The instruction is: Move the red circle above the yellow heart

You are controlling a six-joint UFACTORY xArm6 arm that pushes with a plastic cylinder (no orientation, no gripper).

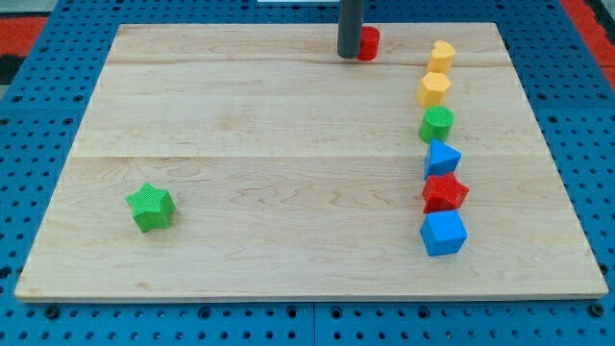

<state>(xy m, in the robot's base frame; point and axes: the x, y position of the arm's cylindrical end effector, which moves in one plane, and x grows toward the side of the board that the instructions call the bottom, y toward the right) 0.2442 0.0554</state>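
Nearest us sits the blue cube (443,233) right of the board's centre; our tip (348,55), a bare rod holding nothing, touches the red circle (369,43) at the top edge, on its left; we should push steadily right, stopping above the yellow heart (441,55).
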